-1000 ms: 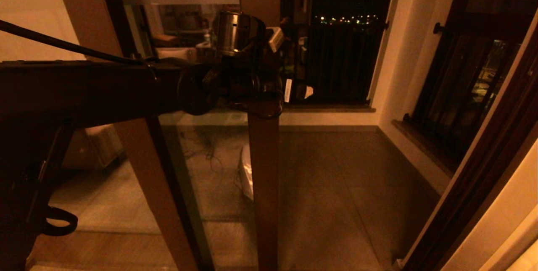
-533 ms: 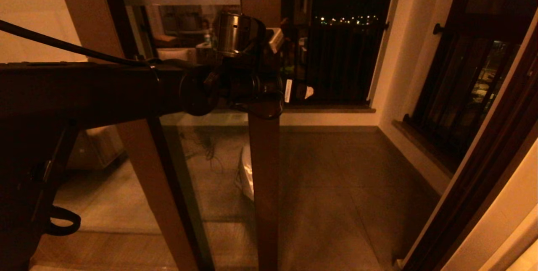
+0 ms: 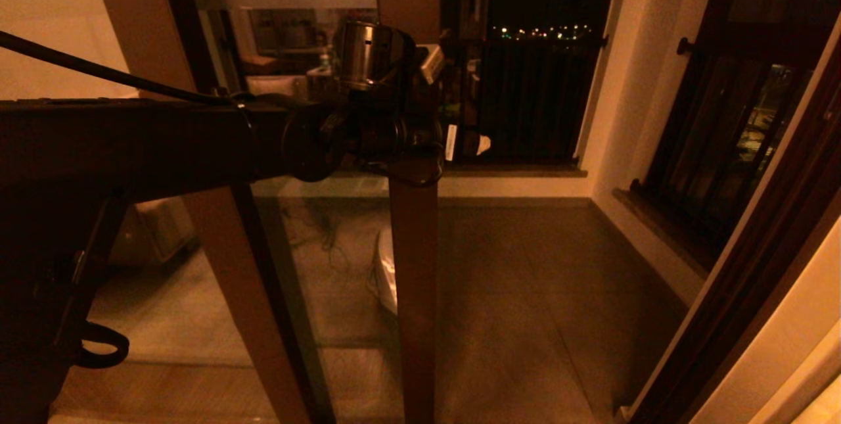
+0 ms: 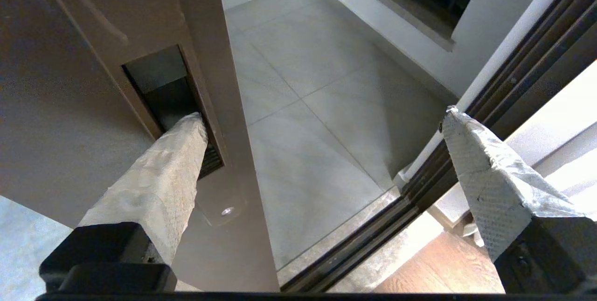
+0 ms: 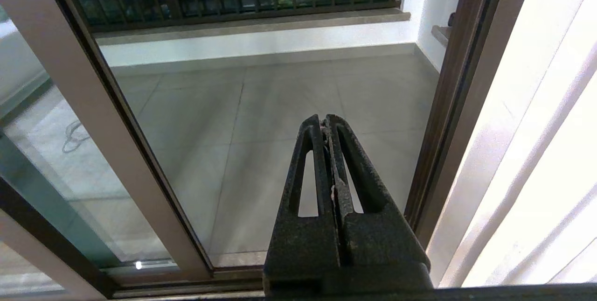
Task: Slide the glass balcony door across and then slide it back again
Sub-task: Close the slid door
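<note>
The spread left gripper (image 4: pixel 322 119) was hooked by one padded fingertip (image 4: pixel 189 128) into the tall brown-framed glass balcony door's (image 3: pixel 412 266) handle slot (image 4: pixel 161 86), centre frame; the right gripper (image 5: pixel 326 121) was seen closed, empty.

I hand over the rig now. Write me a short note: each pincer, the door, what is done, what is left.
Left pincer: open, one wrapped finger hooked in the handle slot of the glass balcony door.
Right pincer: shut, idle, off the door.
Door: partly open, balcony floor visible past its stile.
Which pass this is cannot be told. Left: finish the slide and release.
</note>
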Tool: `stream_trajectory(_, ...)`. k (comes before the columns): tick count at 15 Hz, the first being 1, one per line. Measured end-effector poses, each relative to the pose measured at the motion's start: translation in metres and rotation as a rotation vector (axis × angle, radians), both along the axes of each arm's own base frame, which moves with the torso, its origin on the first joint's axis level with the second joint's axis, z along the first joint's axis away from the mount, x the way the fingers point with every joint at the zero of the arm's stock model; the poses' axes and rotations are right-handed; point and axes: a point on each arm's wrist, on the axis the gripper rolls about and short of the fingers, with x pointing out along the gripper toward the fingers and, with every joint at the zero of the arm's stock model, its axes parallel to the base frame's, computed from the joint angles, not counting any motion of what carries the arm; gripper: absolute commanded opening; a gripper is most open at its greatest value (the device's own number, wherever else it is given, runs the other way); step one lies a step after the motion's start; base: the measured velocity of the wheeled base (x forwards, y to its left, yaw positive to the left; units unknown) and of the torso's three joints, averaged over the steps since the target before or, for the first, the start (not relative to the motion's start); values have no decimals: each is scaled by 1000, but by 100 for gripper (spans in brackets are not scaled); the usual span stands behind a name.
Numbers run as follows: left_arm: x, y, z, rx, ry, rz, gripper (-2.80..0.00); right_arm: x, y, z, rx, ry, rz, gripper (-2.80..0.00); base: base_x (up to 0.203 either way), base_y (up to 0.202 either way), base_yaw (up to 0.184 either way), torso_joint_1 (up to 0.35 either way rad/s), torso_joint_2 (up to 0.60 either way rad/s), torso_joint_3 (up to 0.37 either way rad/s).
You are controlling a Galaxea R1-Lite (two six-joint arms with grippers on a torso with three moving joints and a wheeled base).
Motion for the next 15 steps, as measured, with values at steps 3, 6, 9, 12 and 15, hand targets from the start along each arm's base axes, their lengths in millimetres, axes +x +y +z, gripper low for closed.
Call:
stream_trajectory(3,-3,-4,0,0,-1,-12,0,0,0,0,0,0,0,-280,0,0,0,0,0,0)
stream_trajectory(6,-5,-8,0,0,-1,-21,0,0,0,0,0,0,0,-280,0,0,0,0,0,0)
stream_trajectory(9,-6,-10,-1,-1,-2,-28,0,0,0,0,0,0,0,-280,0,0,0,0,0,0)
stream_trajectory(12,-8,-13,-1,-1,-2,-37,0,0,0,0,0,0,0,-280,0,0,0,0,0,0)
stream_trajectory(15,-8,-18,-2,-22,-25,-48,0,0,0,0,0,0,0,-280,0,0,0,0,0,0)
